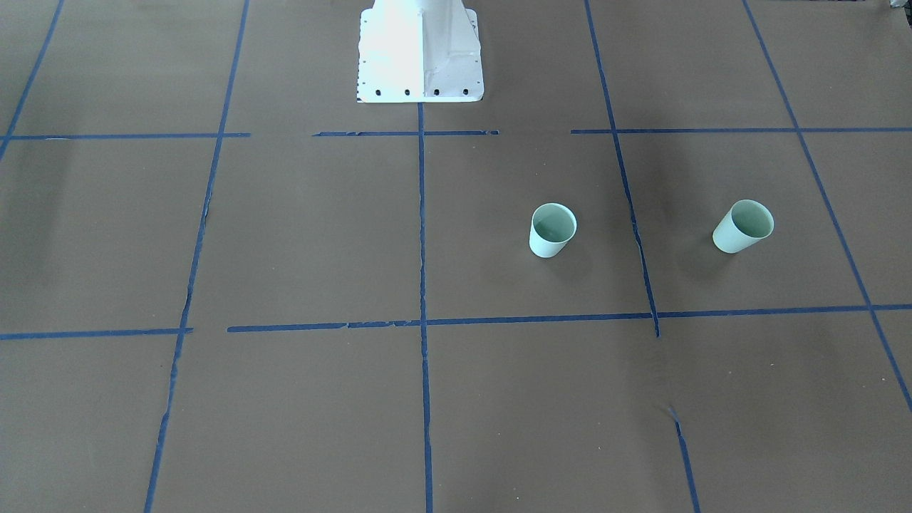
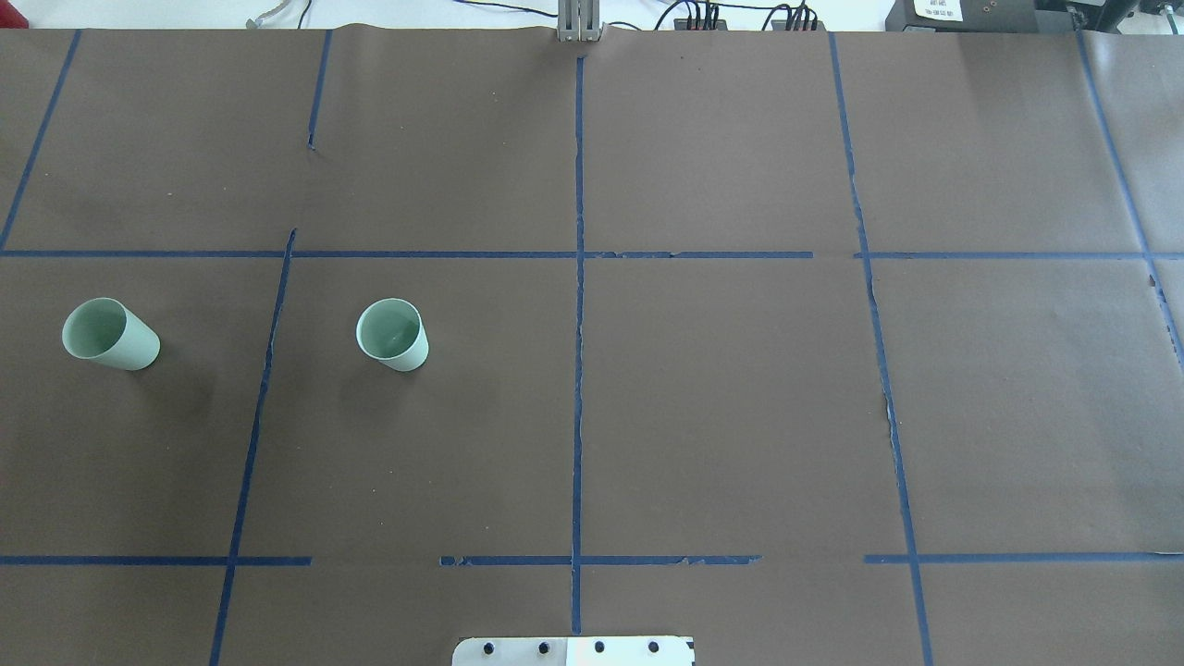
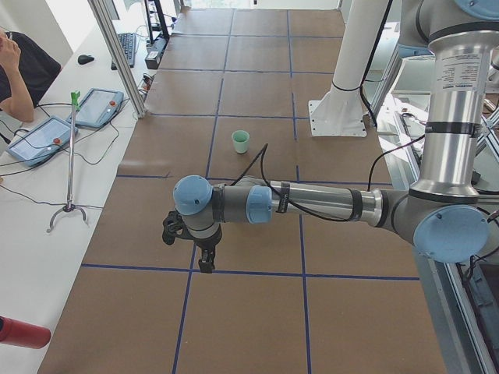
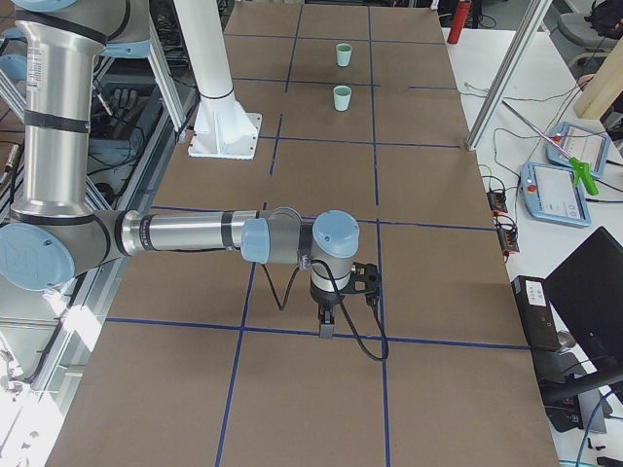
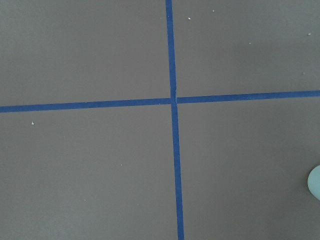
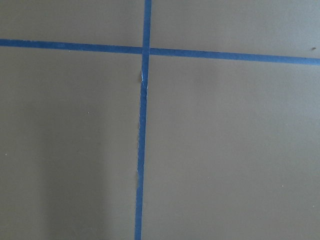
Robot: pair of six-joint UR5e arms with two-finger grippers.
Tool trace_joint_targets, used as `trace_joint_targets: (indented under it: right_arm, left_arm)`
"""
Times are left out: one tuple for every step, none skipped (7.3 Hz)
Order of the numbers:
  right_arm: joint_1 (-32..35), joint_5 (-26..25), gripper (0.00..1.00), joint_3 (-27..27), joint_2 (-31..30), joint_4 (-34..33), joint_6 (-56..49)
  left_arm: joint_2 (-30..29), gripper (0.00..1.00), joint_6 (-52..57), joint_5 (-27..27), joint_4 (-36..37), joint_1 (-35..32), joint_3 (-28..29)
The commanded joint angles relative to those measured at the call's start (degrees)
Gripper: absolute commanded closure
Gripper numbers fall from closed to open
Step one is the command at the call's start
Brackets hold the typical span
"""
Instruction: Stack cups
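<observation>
Left gripper (image 3: 204, 263) and right gripper (image 4: 326, 323) are hanging over the table (image 2: 740, 416); I cannot tell their finger state. Inner cup (image 2: 392, 334) and outer cup (image 2: 109, 334) are standing well apart, leftward; I'm judging them light, crushable, wanting a gentle wall pinch.

Brown paper covers the evenly lit table (image 2: 721, 407), gridded with blue tape lines (image 2: 578, 370), while a white side bench (image 3: 31, 226) beside an aluminium post (image 3: 117, 54) carries two teach pendants (image 3: 100, 107) and a keyboard (image 3: 126, 47).
</observation>
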Motion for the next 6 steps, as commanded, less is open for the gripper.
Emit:
trace_joint_targets:
  right_arm:
    - [0.0, 0.0, 0.00, 0.0, 0.0, 0.0, 0.0]
    - [0.0, 0.0, 0.00, 0.0, 0.0, 0.0, 0.0]
    - [-0.1, 0.0, 0.00, 0.0, 0.0, 0.0, 0.0]
    - [0.0, 0.0, 0.00, 0.0, 0.0, 0.0, 0.0]
    - [-0.1, 0.0, 0.00, 0.0, 0.0, 0.0, 0.0]
    - [-0.1, 0.0, 0.00, 0.0, 0.0, 0.0, 0.0]
  left_arm:
    - [-0.1, 0.00, 0.0, 0.2, 0.0, 0.0, -0.1]
    - [-0.5, 0.00, -0.3, 0.0, 0.0, 0.0, -0.6]
    - [-2.0, 0.00, -0.4, 0.2, 0.1, 0.1, -0.9]
    - [-3.8, 0.00, -0.9, 0.3, 0.3, 0.3, -2.1]
    - [-3.9, 0.00, -1.0, 0.4, 0.4, 1.2, -4.3]
    - [-3.9, 0.00, -3.6, 0.5, 0.4, 2.2, -6.8]
